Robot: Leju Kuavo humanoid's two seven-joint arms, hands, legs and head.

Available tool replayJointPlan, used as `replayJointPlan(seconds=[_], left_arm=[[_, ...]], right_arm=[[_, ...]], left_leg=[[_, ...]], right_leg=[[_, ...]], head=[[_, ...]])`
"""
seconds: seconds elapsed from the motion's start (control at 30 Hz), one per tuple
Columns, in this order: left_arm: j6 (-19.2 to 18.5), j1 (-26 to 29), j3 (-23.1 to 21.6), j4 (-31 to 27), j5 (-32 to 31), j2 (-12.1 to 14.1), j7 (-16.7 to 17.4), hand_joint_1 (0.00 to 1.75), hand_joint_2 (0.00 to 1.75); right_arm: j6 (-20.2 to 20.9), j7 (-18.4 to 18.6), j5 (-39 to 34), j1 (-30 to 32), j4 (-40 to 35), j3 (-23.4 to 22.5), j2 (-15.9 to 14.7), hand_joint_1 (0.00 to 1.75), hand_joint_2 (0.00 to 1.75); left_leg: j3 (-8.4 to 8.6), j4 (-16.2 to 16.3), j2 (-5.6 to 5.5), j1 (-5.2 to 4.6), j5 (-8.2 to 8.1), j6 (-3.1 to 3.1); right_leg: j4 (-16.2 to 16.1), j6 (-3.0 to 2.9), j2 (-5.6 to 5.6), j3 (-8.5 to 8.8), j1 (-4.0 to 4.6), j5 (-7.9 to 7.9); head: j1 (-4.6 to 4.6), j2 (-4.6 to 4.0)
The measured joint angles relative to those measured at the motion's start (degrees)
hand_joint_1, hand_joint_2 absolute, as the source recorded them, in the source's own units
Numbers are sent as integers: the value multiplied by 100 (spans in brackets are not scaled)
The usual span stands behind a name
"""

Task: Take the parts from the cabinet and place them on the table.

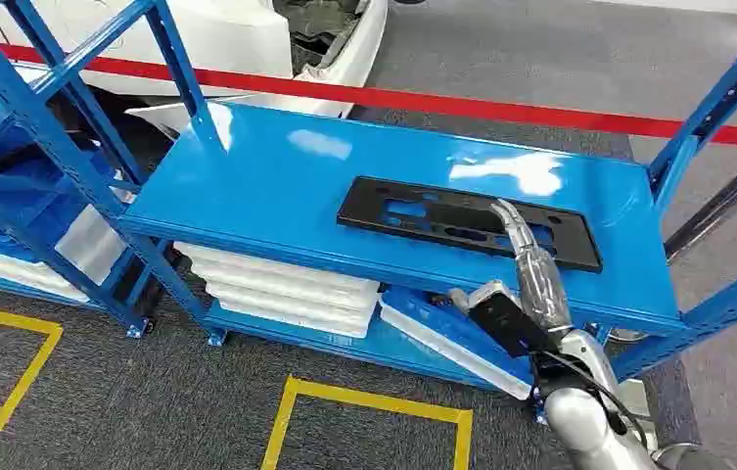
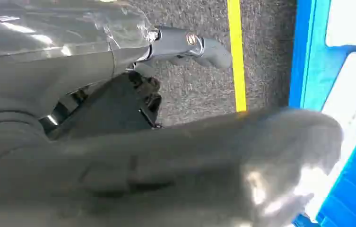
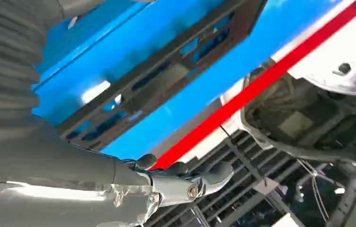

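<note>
The blue shelf top [image 1: 276,186] lies open from above across the middle of the frame, its left half bare. A flat black part [image 1: 442,217] lies on its right half, with the right hand [image 1: 530,264] over the part's right end. Blue uprights [image 1: 70,117] slant across the upper left and another upright [image 1: 716,108] closes the right edge. Below, white slabs [image 1: 286,284] are stacked in the lower shelf bay.

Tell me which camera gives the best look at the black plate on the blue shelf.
The head view: the whole black plate lies flat on the blue shelf, the right hand over one end. The right wrist view shows it close and tilted, partly cut off.
</note>
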Motion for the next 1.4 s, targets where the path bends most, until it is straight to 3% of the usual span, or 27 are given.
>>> replayJointPlan(seconds=[0.1,0.13,0.2,0.23,0.27,0.3,0.33,0.4,0.43,0.47,0.5,0.63,0.67,0.73,0.8,0.83,0.87,0.9,0.93,0.97,1.0,1.13,1.2,1.27,1.33,1.37,1.4], left_arm=[[11,-1,0,0,0,4,2,0,0],[13,-5,0,0,0,2,7,0,0],[15,2,0,0,-2,2,11,0,0],[15,10,0,0,-2,2,11,0,0],[20,17,0,0,0,4,13,0,0],[18,21,0,0,0,7,13,0,0],[18,25,0,0,0,7,13,0,0],[18,24,0,0,-2,4,13,0,0],[20,25,0,2,-2,4,15,0,0],[33,10,0,2,0,4,15,0,0],[37,6,0,2,-2,4,22,0,0],[48,-10,0,0,-18,4,22,0,0],[50,-16,0,0,-22,4,22,0,0],[50,-7,0,2,-26,4,28,0,0],[50,20,0,0,-31,4,31,0,0],[50,25,0,2,-31,4,33,0,0],[50,22,0,2,-31,4,37,0,0],[50,19,0,2,-31,4,37,0,0],[53,20,0,2,-33,4,39,0,0],[53,20,0,2,-35,9,39,0,0],[55,17,0,2,-33,9,48,0,0],[55,13,0,2,-37,11,52,0,0],[55,5,0,2,-37,11,55,0,0],[55,-4,0,2,-39,7,55,0,0],[55,7,0,2,-39,9,57,0,0],[55,14,0,2,-39,9,57,0,0],[55,13,0,2,-41,9,57,0,0]], right_arm=[[-7,13,-9,-12,-11,-4,-26,0,175],[-13,15,-9,-30,-13,-4,-50,0,175],[-15,39,-20,-24,-11,-5,-68,0,175],[-13,39,-22,-5,-11,-4,-68,0,175],[-13,39,-24,8,-11,-4,-74,0,175],[-13,39,-26,9,-11,-6,-81,0,175],[-13,39,-26,6,-11,-7,-92,0,175],[-15,39,-28,4,-11,-4,-101,0,175],[-13,41,-35,1,-9,-7,-101,0,175],[-13,46,-48,3,-9,-7,-101,0,175],[-13,52,-55,-4,-9,-4,-107,0,175],[-15,48,-61,-11,-9,-7,-107,0,175],[-20,48,-74,-27,-9,-7,-107,0,175],[-20,48,-103,-28,-9,-4,-107,0,175],[-22,50,-107,-24,-9,-4,-107,0,175],[-22,57,-109,-22,-9,-4,-107,0,175],[-24,61,-105,-22,-9,-4,-107,0,175],[-39,122,-68,-24,-9,-4,-107,0,175],[-48,166,-22,-25,-9,-4,-107,0,175],[-55,201,9,-23,-9,-4,-107,0,175],[-55,223,35,-28,-9,-4,-111,0,175],[-57,240,50,-26,-11,-4,-131,0,175],[-52,251,70,-36,-13,-4,-149,0,175],[5,321,120,-60,-13,-4,-181,0,175],[57,359,149,-32,-13,-2,-195,0,175],[72,363,153,-30,-13,-2,-195,0,175],[81,363,153,-32,-13,-2,-199,0,175]], left_leg=[[79,-116,7,54,14,77],[121,-139,9,60,4,95],[146,-142,22,65,-27,130],[162,-141,24,64,-47,143],[185,-139,24,65,-72,143],[209,-139,21,65,-91,140],[281,-138,9,72,-140,125],[408,-137,-3,88,-225,79],[443,-150,-2,87,-263,42],[447,-127,-5,64,-289,8],[446,-140,-6,66,-299,-15],[540,-101,3,87,-409,-146],[413,185,9,73,-542,-167],[-109,1122,10,78,-911,-192],[-568,1799,10,77,-1054,-192],[-666,1797,10,72,-902,-168],[-636,1632,10,68,-742,-148],[-434,1030,10,46,-280,-88],[-244,513,10,17,55,-31],[-142,174,11,-19,152,43],[-100,110,12,-36,95,63],[10,-62,-5,-26,37,142],[164,-164,-3,7,25,177],[200,-171,2,14,-15,203],[227,-168,2,14,-63,199],[263,-168,2,15,-91,192],[314,-167,0,23,-128,179]], right_leg=[[-19,103,-3,60,-4,-63],[253,142,-6,-42,-12,-206],[1197,192,-5,-559,-25,-625],[1624,209,-6,-814,-34,-748],[1919,220,-6,-1032,-45,-754],[1919,224,-6,-1082,-53,-655],[1503,216,-6,-958,-61,-273],[419,196,-6,-525,-64,392],[164,188,0,-383,-59,376],[91,167,-3,-365,-13,337],[101,103,12,-378,-17,318],[27,-26,16,-284,-48,270],[24,-73,3,-253,-49,239],[26,-126,-11,-210,-40,192],[29,-136,-9,-162,-25,137],[28,-134,-2,-97,-14,92],[28,-133,1,-57,-11,63],[27,-122,7,47,2,-3],[24,-110,7,120,3,-53],[8,-99,4,159,-10,-95],[30,-62,17,167,30,-123],[18,85,12,226,1,-69],[331,133,1,135,-13,-206],[1235,208,-2,-438,-32,-633],[1789,252,-3,-888,-58,-781],[1714,245,-4,-936,-70,-624],[1373,238,-5,-846,-77,-331]], head=[[2,-2],[55,0],[157,0],[180,0],[206,0],[221,0],[254,0],[308,0],[332,0],[319,0],[321,0],[269,0],[206,0],[110,0],[70,0],[55,0],[44,0],[22,0],[7,0],[-9,0],[-11,0],[-26,0],[-4,0],[83,0],[142,0],[162,0],[175,0]])
